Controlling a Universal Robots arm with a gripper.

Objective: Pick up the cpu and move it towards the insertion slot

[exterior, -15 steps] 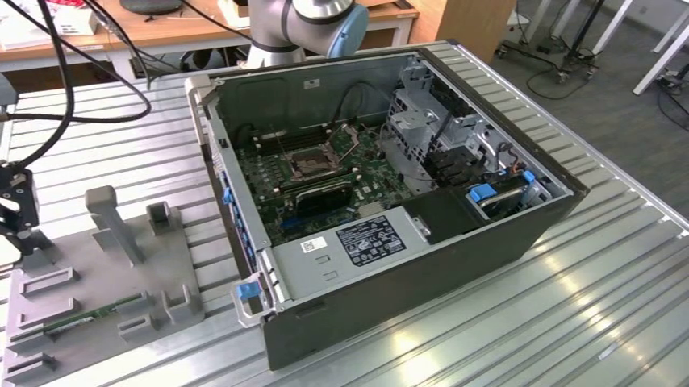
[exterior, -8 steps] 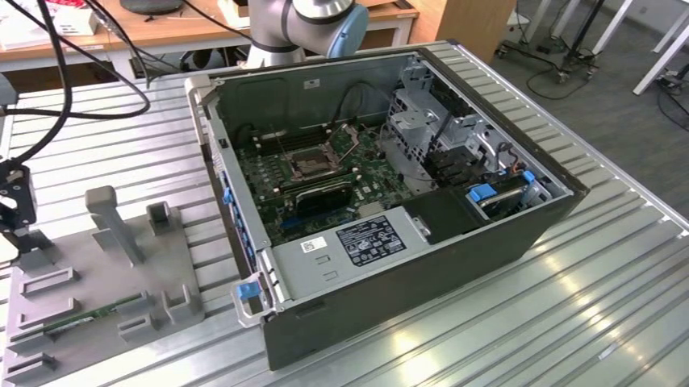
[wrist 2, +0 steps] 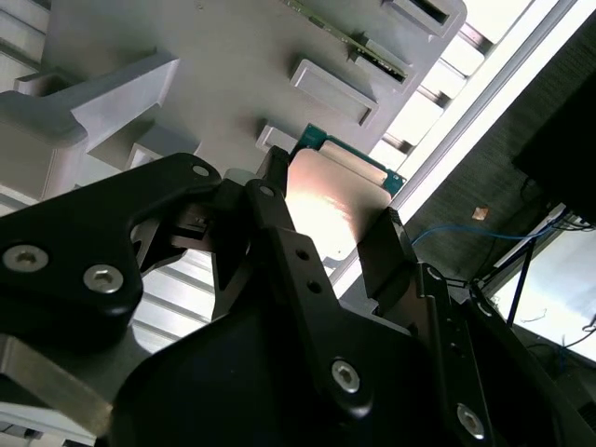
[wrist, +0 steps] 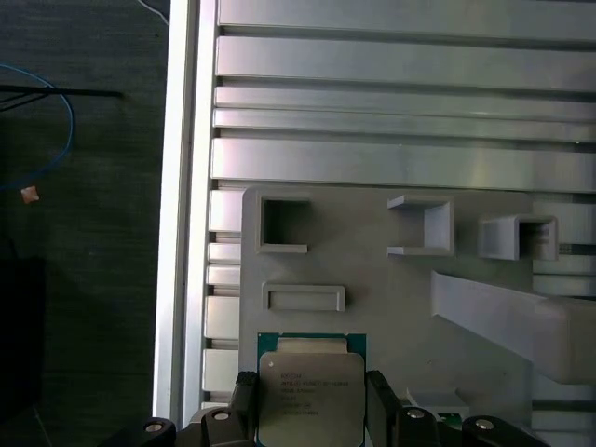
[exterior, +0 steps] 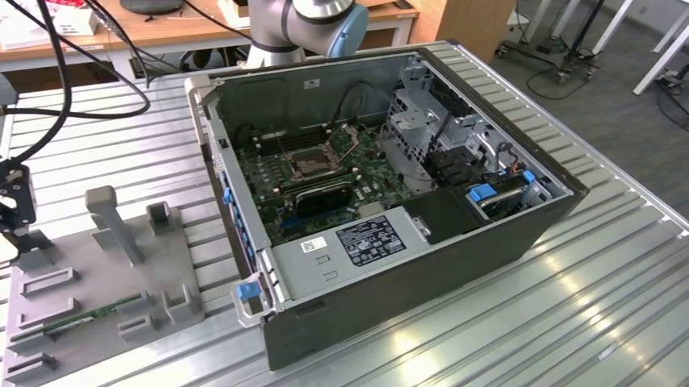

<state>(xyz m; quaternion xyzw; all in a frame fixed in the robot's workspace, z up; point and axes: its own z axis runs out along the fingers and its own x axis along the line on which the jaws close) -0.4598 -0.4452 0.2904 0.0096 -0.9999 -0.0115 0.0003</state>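
The cpu point(wrist: 310, 396) is a flat square chip with a silvery top and a thin green edge, seen in both wrist views point(wrist 2: 340, 205). It sits between the two black fingers of my gripper point(wrist: 310, 410), which press on its opposite sides just over the grey tray point(wrist: 391, 307). In the exterior view my gripper point(exterior: 15, 226) is at the far left edge, above the tray's point(exterior: 97, 274) back corner. The insertion slot point(exterior: 312, 165), a square socket with a silver frame, lies on the green motherboard inside the open computer case, far to the exterior view's right of the gripper.
The tray carries upright grey posts point(exterior: 113, 226) and several rectangular recesses, and a long green memory stick point(exterior: 86, 314) lies in it. The open case point(exterior: 431, 201) holds a drive cage, cables and a power supply. The ribbed metal table's edge point(wrist: 182, 233) runs close to the tray.
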